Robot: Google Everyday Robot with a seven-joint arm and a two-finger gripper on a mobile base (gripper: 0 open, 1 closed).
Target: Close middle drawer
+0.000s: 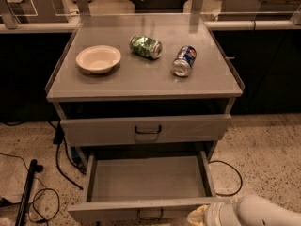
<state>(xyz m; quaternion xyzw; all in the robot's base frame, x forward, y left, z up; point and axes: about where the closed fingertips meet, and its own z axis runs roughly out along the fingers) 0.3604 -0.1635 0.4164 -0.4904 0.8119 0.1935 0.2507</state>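
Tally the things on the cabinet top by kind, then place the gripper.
Bowl: 1
Cans: 2, green can and blue can
Total: 3
Gripper: low right, by the right end of the middle drawer front.

White bowl, green can and blue can on the cabinet top
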